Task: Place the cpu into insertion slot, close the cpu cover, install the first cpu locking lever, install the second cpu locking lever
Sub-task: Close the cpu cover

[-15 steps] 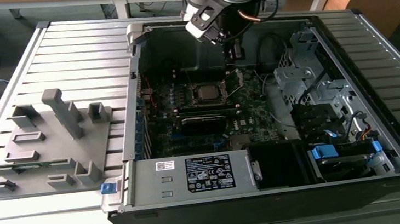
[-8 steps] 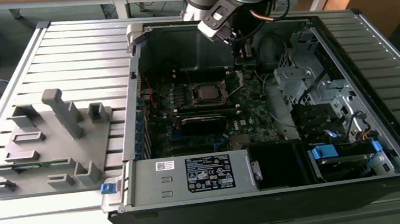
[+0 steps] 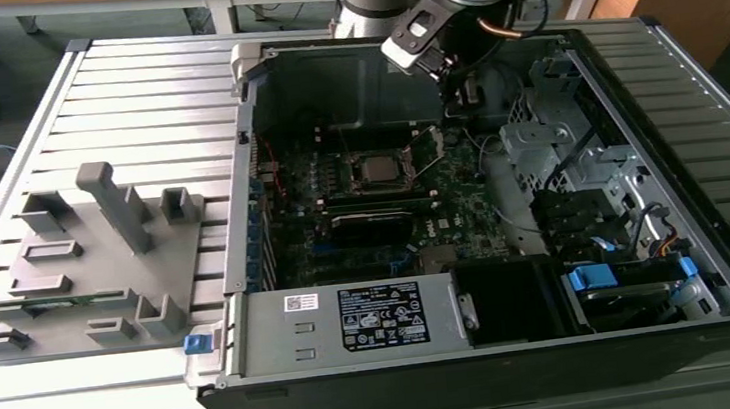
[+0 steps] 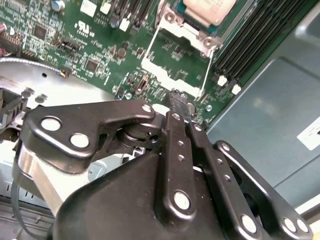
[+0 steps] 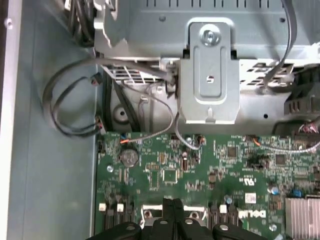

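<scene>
The cpu (image 3: 373,169) lies grey side up in the insertion slot (image 3: 352,188) near the middle of the circuit board. In the second wrist view the cpu (image 4: 207,9) sits in its socket, and the cpu cover (image 4: 165,74) stands swung open beside it, with green board showing through its cut-out. A thin wire lever (image 4: 207,70) stands up along the cover's side. My gripper (image 4: 180,102) is shut, its tips right at the cover's free edge with nothing seen between them. It hovers over the board on the exterior view's right of the socket (image 3: 459,95).
A grey box with a white label (image 3: 349,319) fills the case's near edge. Drive cages (image 3: 560,145) and cables (image 5: 70,105) crowd the case on the exterior view's right. A grey fixture with posts (image 3: 88,251) sits on the slatted table. Memory slots (image 4: 255,35) run beside the socket.
</scene>
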`<move>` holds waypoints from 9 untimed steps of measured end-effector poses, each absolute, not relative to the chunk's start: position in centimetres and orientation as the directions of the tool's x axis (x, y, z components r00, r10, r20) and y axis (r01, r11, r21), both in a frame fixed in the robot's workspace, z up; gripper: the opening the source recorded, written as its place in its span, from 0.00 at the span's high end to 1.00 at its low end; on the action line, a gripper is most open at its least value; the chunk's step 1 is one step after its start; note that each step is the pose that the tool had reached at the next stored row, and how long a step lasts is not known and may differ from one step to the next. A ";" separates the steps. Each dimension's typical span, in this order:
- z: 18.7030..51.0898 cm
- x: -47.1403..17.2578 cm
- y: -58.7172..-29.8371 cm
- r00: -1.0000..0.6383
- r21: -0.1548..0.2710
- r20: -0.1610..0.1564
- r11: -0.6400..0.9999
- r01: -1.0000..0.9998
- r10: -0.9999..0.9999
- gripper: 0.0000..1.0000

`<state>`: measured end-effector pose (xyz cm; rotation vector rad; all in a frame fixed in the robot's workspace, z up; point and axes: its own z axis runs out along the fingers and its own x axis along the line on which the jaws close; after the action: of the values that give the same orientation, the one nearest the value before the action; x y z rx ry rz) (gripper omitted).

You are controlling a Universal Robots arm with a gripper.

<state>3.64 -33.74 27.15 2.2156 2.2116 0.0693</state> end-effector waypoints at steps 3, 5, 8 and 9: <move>27.1 4.1 -33.7 0.001 0.039 0.024 -0.002 0.999 1.000 0.89; 27.1 4.4 -33.7 0.001 0.039 0.024 -0.002 0.999 1.000 0.89; 27.1 4.5 -33.7 0.002 0.039 0.024 -0.003 0.999 1.000 0.89; 27.1 4.5 -33.7 0.002 0.039 0.024 -0.003 0.999 1.000 0.89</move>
<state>4.48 -33.72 27.10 2.2163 2.2108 0.0691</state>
